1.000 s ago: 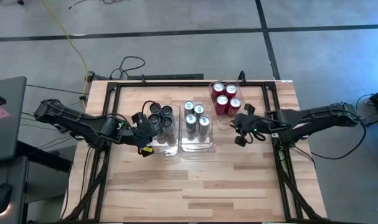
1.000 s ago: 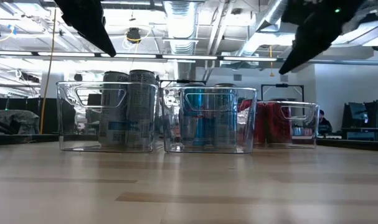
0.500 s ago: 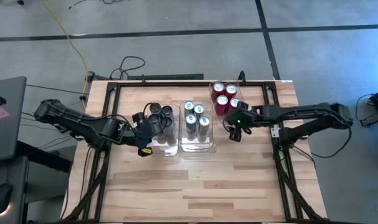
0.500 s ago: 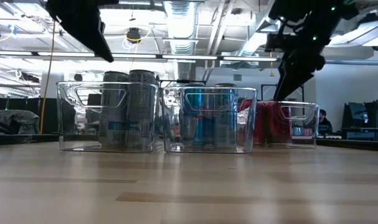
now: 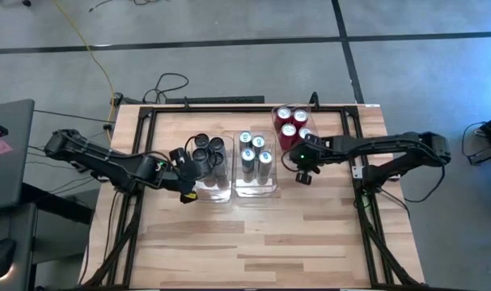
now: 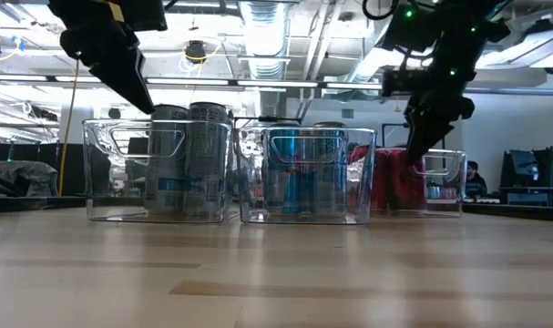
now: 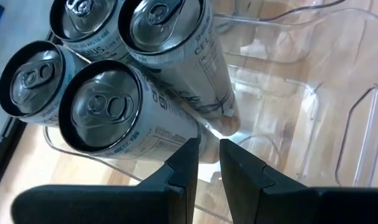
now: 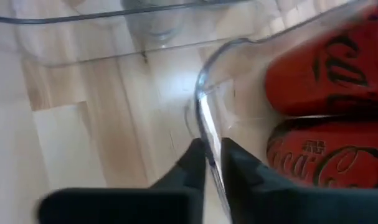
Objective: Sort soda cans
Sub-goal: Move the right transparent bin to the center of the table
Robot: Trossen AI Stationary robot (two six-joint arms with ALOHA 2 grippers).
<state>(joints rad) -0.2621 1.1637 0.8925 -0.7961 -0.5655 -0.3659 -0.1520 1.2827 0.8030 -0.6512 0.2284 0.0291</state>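
Three clear bins stand side by side at mid-table. The left bin holds dark grey soda cans, the middle bin silver-blue cans, and the right bin red cans. All the cans stand upright on the bin floors. My left gripper hangs shut just above the left bin's left wall, beside the grey cans, with nothing between its fingers. My right gripper is at the red cans' bin, shut on its rim. My right gripper has the right bin's clear rim between its two fingers, on the near wall close to a rounded corner. One finger is inside the bin and one outside. The fingers come slanting down from above and from the table's right. The bin stands flat on the table.
Black frame rails run along the table's far edge and down both sides. Bare wood lies between the bins and the near edge. A person sits far off in the room behind.
My right gripper has swung toward the table's left and down, tipping more steeply, onto the near rim of the red cans' bin. My left gripper has sunk a little toward the left bin's rim. No bin or can has moved.
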